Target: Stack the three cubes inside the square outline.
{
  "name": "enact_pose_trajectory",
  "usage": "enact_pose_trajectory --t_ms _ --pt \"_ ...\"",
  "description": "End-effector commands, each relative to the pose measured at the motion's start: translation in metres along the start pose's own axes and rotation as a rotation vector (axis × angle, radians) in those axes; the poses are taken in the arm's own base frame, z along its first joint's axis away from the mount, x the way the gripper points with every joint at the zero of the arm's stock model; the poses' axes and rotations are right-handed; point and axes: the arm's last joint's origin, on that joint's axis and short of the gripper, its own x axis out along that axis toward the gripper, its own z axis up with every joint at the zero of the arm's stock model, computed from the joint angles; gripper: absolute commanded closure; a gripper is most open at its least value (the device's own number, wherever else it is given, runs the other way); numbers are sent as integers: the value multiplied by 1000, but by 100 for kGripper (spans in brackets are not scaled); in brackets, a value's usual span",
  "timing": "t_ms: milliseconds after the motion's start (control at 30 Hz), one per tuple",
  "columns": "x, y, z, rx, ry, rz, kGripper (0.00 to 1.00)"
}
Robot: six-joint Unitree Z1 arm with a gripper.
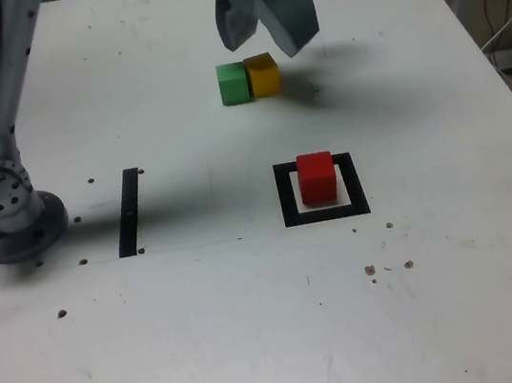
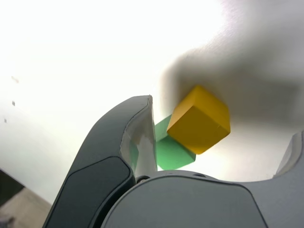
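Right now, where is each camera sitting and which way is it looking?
Exterior view: sits off the arm, high at the table's near edge, looking down across it; shows the arm's base, the open gripper above the yellow cube and green cube, and the red cube inside the square outline.
Wrist view: sits on the wrist, looking along the gripper at the table; shows its dark fingers.
Shared: gripper, yellow cube, green cube.

A white table carries green cube touching yellow cube at upper centre, red cube inside the square outline, and a black strip at left.
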Motion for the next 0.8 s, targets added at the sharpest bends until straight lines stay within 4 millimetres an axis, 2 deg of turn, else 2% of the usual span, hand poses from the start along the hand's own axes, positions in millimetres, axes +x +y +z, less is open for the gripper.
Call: enact_pose_trajectory --t_ms 0,267,767 --pt "-1 -2 -2 47 -15 13 0" --pt "-1 -7 0 199 -100 27 0" --pt "-3 2 -2 177 -127 83 2"
